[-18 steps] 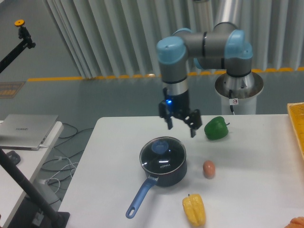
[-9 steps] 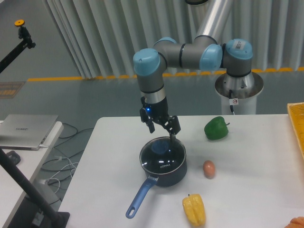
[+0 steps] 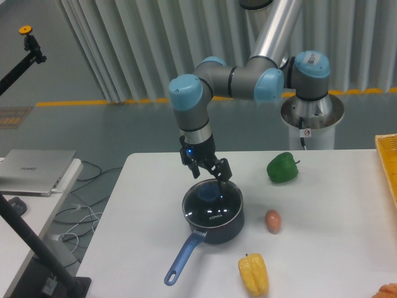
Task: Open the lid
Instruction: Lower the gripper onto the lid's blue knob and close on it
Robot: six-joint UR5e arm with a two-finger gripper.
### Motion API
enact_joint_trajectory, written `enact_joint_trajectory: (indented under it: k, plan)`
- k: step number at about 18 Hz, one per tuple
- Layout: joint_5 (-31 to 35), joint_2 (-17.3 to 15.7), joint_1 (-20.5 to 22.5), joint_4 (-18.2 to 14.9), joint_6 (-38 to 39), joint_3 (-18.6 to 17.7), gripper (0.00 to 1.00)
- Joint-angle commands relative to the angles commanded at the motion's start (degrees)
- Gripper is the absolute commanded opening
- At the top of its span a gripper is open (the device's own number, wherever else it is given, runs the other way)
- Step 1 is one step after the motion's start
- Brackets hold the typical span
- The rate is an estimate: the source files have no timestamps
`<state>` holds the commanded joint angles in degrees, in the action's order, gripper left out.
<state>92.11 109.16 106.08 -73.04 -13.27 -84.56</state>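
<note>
We see the lid (image 3: pixel 213 203) sitting flat on the dark blue saucepan (image 3: pixel 214 225), which stands on the white table (image 3: pixel 322 248) with its long handle (image 3: pixel 183 259) pointing toward the front left. The lid's blue knob (image 3: pixel 208 194) shows through the glass at the centre. Our gripper (image 3: pixel 209 174) hangs just above the back edge of the lid, its two fingers spread apart with nothing between them; one fingertip (image 3: pixel 223 184) looks very close to the rim, though we cannot tell whether it touches. To the right of the pan lie a green pepper (image 3: pixel 283 167) near the back, a small brown egg (image 3: pixel 273 220) beside the pan, and a yellow pepper (image 3: pixel 254 274) at the front. A laptop (image 3: pixel 34 171) rests on a side table to the left.
</note>
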Motion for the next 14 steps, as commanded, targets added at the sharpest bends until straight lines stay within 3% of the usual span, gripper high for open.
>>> enact_joint_trajectory:
  k: [14]
  plan:
    - [1.1, 2.0, -0.1, 0.1, 0.8, 0.7, 1.00]
